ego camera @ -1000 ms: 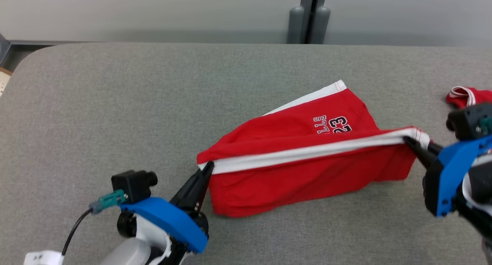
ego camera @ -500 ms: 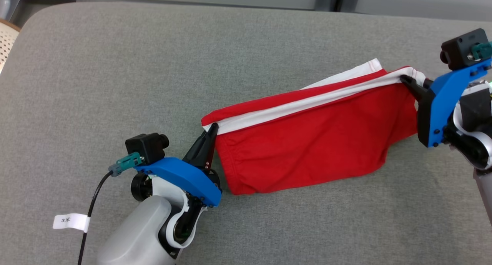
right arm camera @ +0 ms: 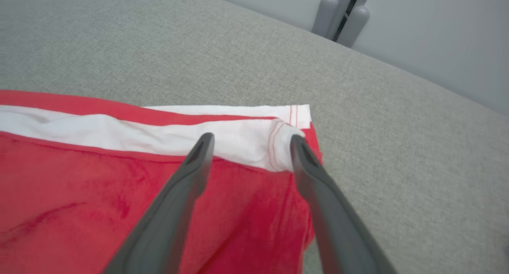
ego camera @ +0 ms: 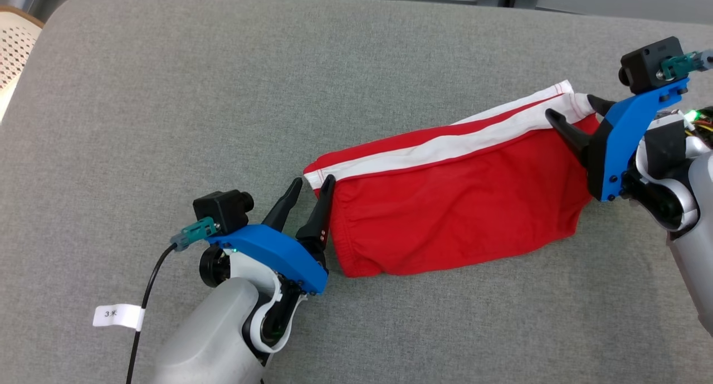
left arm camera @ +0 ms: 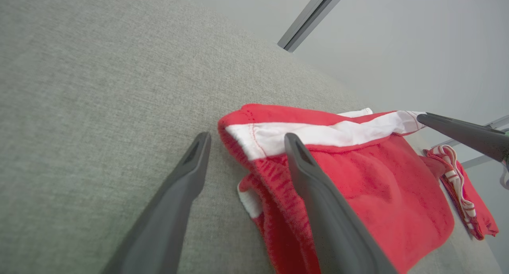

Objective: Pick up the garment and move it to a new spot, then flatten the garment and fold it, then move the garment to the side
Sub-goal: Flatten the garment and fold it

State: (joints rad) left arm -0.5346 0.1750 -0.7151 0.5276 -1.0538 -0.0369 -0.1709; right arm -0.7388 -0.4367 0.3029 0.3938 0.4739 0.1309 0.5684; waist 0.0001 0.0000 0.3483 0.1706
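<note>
- Shorts point(ego camera: 451, 217) seen doubled over, centre-right of frame, on grey pad point(ego camera: 223, 94).
- Left gripper point(ego camera: 312, 180) and right gripper point(ego camera: 570, 106) spread open at either end; nothing held.
- One fold judged made; move aside not yet done.

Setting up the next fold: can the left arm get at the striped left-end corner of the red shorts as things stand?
Probably yes. The left gripper stands right at the striped corner of the red shorts, jaws open, and nothing on the grey cushion lies between.

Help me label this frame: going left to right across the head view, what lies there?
White paper cable tag → left gripper → red fabric garment with white stripe → right gripper
</note>
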